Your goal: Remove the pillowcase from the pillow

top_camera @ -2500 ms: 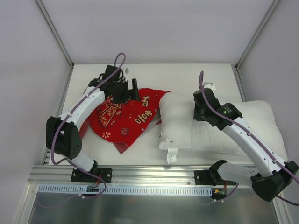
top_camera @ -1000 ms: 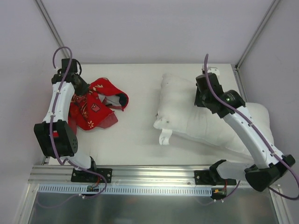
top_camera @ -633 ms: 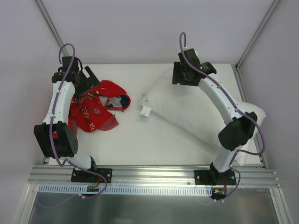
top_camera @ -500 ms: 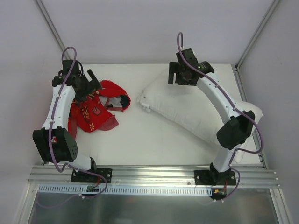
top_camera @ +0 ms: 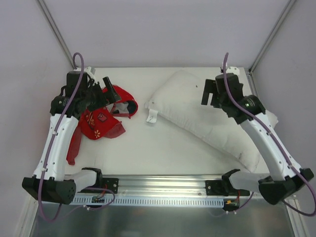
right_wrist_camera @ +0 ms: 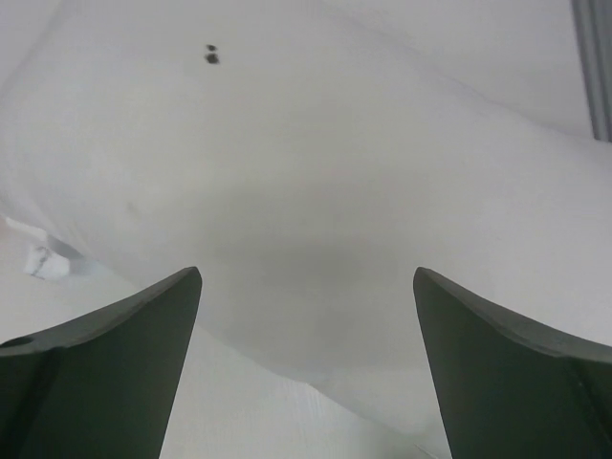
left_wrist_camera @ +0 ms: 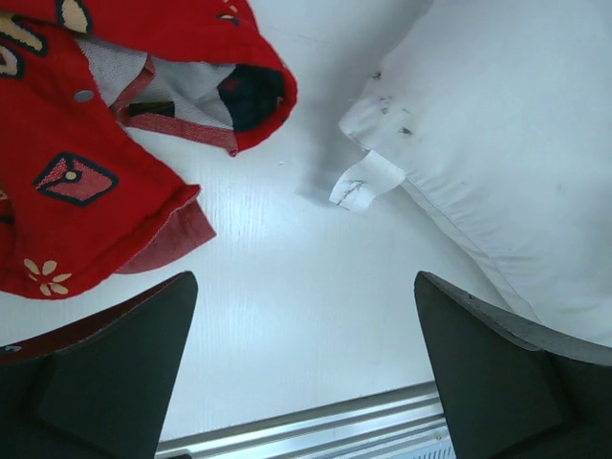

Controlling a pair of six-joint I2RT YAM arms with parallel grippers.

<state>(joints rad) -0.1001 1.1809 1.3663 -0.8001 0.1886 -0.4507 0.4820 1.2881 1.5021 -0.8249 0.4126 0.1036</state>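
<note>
The red printed pillowcase (top_camera: 101, 118) lies crumpled at the table's left, fully apart from the white pillow (top_camera: 207, 118), which stretches diagonally across the right half with its small tag (top_camera: 152, 115) pointing left. My left gripper (top_camera: 101, 88) hovers open above the pillowcase's far edge and holds nothing. In the left wrist view the pillowcase (left_wrist_camera: 86, 143) is at upper left and the pillow (left_wrist_camera: 507, 143) with its tag (left_wrist_camera: 368, 182) at upper right, bare table between the fingers (left_wrist_camera: 115, 373). My right gripper (top_camera: 211, 95) hangs open over the pillow (right_wrist_camera: 316, 163), empty.
A metal rail (top_camera: 163, 185) runs along the near table edge and also shows low in the left wrist view as the rail (left_wrist_camera: 335, 421). White walls and slanted frame posts (top_camera: 269, 39) close in the back and sides. The pillow's right end reaches the right table edge.
The pillowcase came off leftward and now lies alone. Both grippers went from shut to open, letting go. The pillow swung to a diagonal lie and the right arm drew back over it.
</note>
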